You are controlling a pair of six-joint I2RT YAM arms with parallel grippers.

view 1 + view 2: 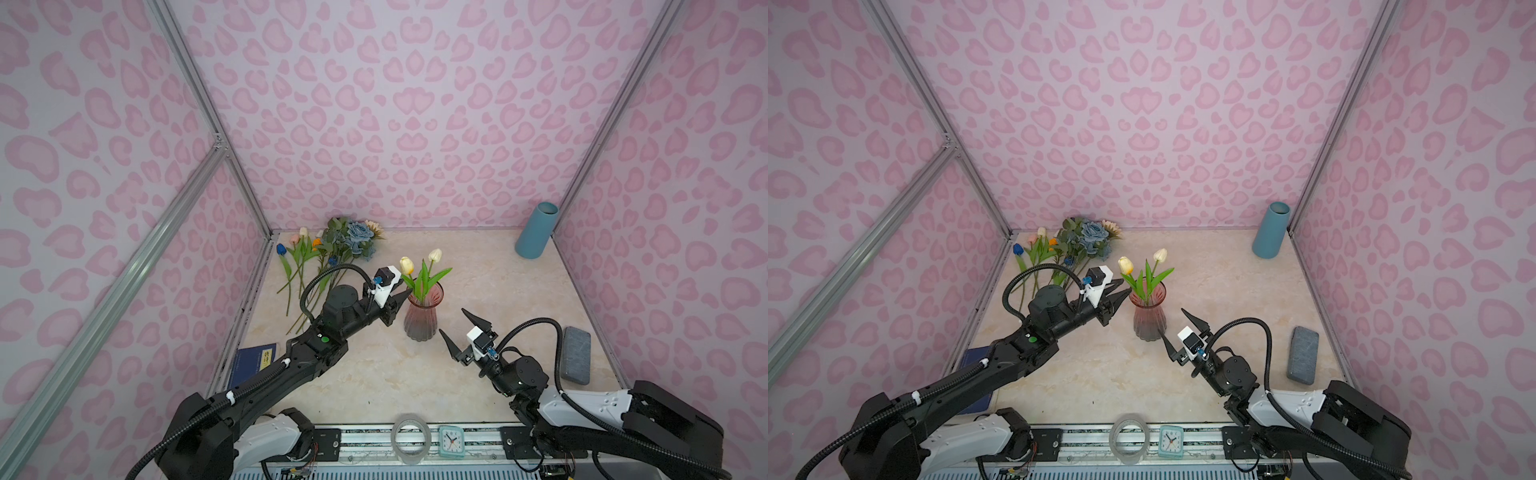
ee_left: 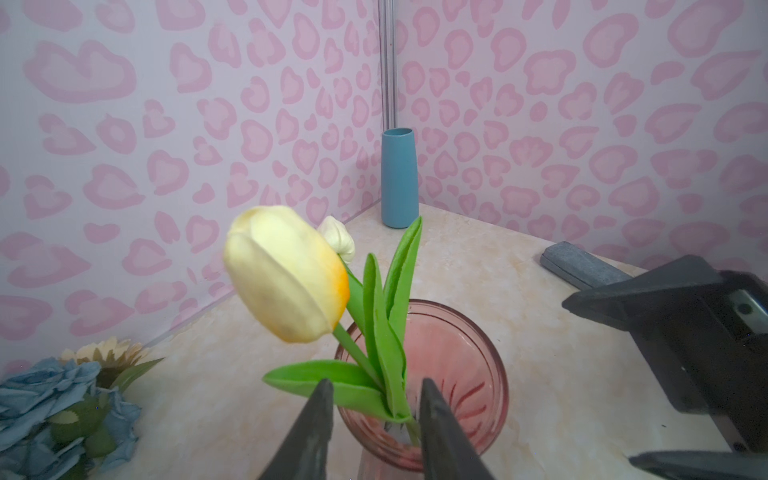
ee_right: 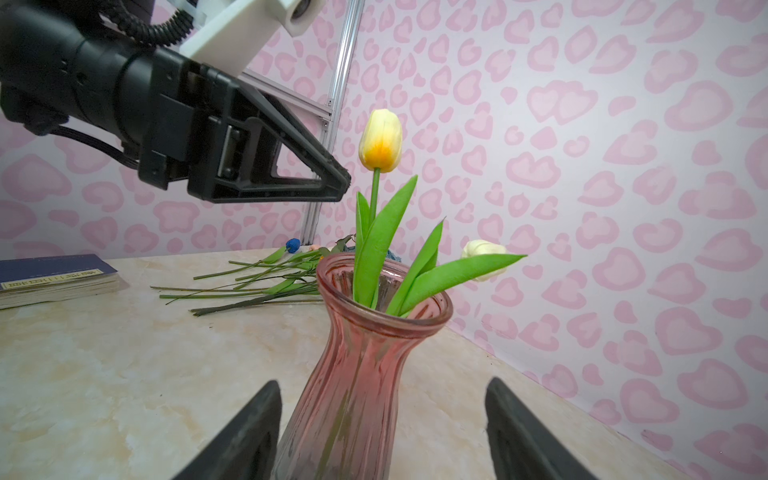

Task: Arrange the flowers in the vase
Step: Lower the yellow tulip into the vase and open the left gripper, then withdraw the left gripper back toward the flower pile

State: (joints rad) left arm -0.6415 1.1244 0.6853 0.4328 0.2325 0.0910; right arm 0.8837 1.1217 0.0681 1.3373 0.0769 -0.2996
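Closest to us, at six o'clock, sit a tape roll (image 1: 410, 438) and a small clock (image 1: 451, 441). We see a yellow tulip (image 1: 407, 265) and a white tulip (image 1: 435, 254) standing in the pink vase (image 1: 422, 320) in the middle. The other flowers (image 1: 328, 249) lie in a heap at ten o'clock, so we think most of the job is left. Our left gripper (image 2: 376, 384), at the vase's nine o'clock, is a little apart and holds nothing. Our right gripper (image 1: 452, 320), at four o'clock, is wide and empty. Our left arm (image 1: 266, 382) hides the ends of that heap.
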